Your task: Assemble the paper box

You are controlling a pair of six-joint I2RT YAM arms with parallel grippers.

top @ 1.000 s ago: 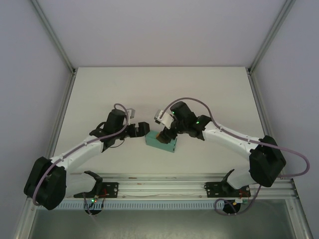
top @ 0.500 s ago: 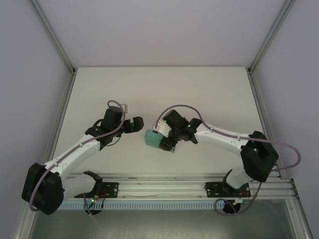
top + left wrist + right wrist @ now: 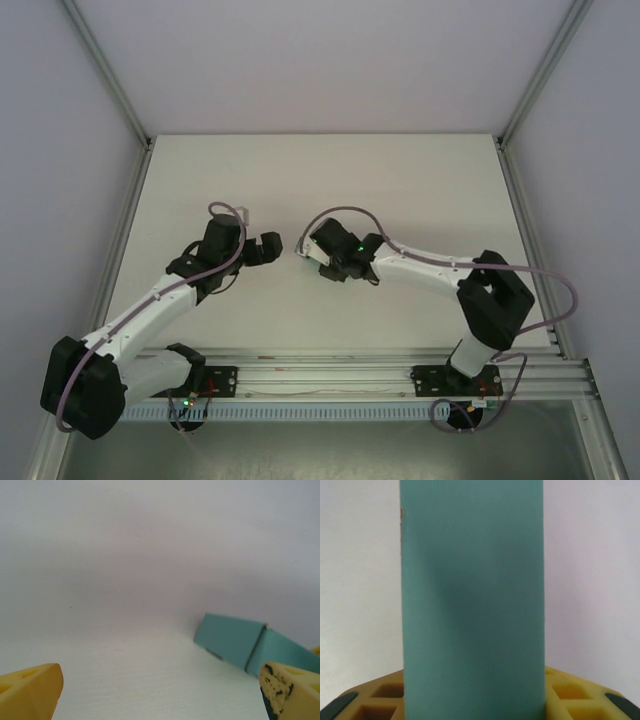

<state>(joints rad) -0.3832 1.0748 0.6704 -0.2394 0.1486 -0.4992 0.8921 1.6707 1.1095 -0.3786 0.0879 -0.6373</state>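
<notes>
Holding the paper box (image 3: 472, 600) now is the job of the right arm alone. In the right wrist view the teal panel stands straight up out of the right fingers (image 3: 580, 692), which are clamped on its lower end, yellow pads showing either side of it. From the left wrist view the same box (image 3: 227, 640) sits off to the right, tilted, with a crease between two faces. I cannot tell from there whether its low edge touches the tabletop (image 3: 400, 180) or hangs just above it.

Left fingers (image 3: 30, 690) are spread apart with nothing between them, near the box but not touching.

Change since a second ago:
- The box lay flat on the tabletop between the two arms, with the left fingers at its far-left corner.
- Half a second ago the right fingers had it, and the left had let go and backed away.
- Now the right wrist has swung further left and turned the box on edge, so from overhead the teal is hidden under the wrist.
- The left arm (image 3: 150, 305) has barely moved since the last half second.

My reading: this is a re-orientation, presenting the box to the left side. Assembly looks unfinished; I would expect the free left fingers to work a flap next.
</notes>
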